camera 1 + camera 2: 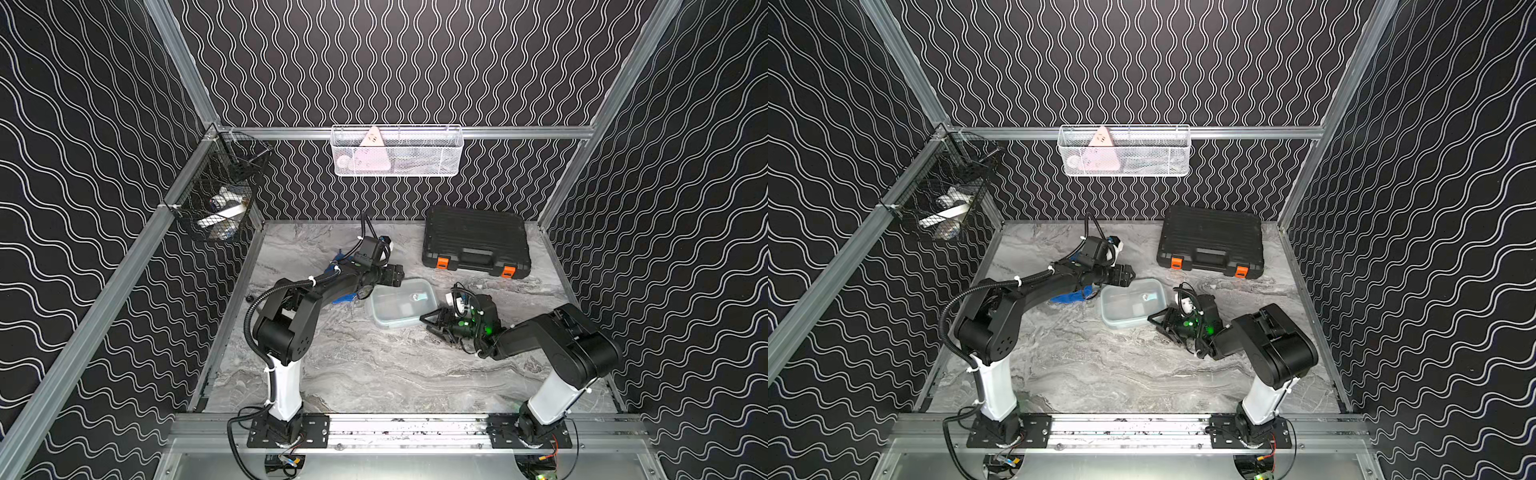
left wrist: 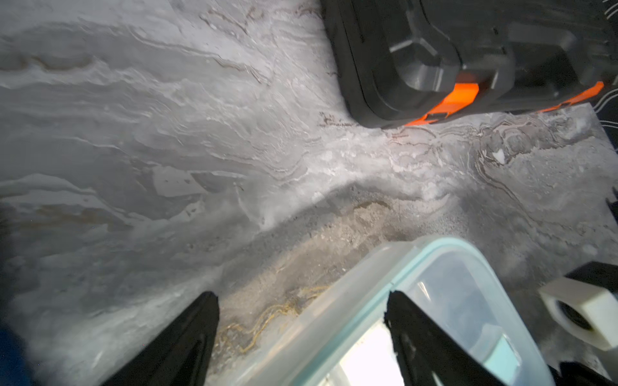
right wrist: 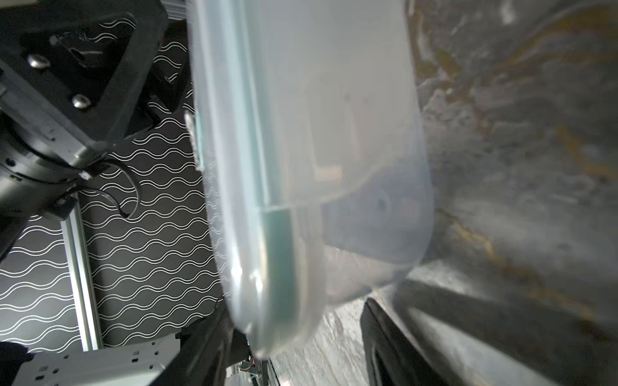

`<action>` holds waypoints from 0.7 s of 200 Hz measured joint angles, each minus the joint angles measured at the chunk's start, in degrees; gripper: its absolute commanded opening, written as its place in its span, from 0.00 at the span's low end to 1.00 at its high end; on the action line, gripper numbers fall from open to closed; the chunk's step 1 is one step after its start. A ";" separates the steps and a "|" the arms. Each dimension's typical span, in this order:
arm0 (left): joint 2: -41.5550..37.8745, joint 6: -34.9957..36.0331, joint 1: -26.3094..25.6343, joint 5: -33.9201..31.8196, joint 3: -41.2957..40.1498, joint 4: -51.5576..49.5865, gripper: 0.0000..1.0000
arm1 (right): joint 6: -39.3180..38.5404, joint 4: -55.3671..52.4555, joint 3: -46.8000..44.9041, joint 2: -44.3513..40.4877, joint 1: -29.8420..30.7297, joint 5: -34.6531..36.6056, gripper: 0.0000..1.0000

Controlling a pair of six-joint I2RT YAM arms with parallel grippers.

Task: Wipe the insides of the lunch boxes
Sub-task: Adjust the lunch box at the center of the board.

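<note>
The lunch box (image 1: 401, 303) sits flat near the middle of the marble-look table (image 1: 374, 374), its pale-green-rimmed lid (image 2: 431, 255) on, so no wiping can start until that comes off. The right gripper (image 1: 428, 323) lies low at the box's near corner, jaws part-way apart with the corner between them. Whether they actually press on it I can't tell. The left gripper (image 1: 395, 275) is at the far corner, spread wide and holding nothing, with one finger over the lid and the other out over the table. My worry is the box itself, which looks light and slick. If only one side bites or pushes, it could spin or skid instead of opening, or the whole box may lift with the lid. A blue cloth (image 1: 347, 296) lies under the left arm and could get dragged. The black case (image 1: 476, 243) is well behind.
</note>
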 measured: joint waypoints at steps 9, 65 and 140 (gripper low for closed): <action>0.00 -0.09 -0.28 0.57 -1.03 0.55 0.82 | 0.46 1.25 0.46 1.03 0.00 0.00 0.63; -4.31 -2.80 -4.15 -2.14 -9.57 7.63 0.80 | 2.64 6.16 2.25 4.57 -3.32 -2.75 0.63; -10.78 -6.29 -9.86 -4.74 -15.39 4.94 0.82 | 9.05 23.21 0.13 12.33 -10.84 -6.29 0.59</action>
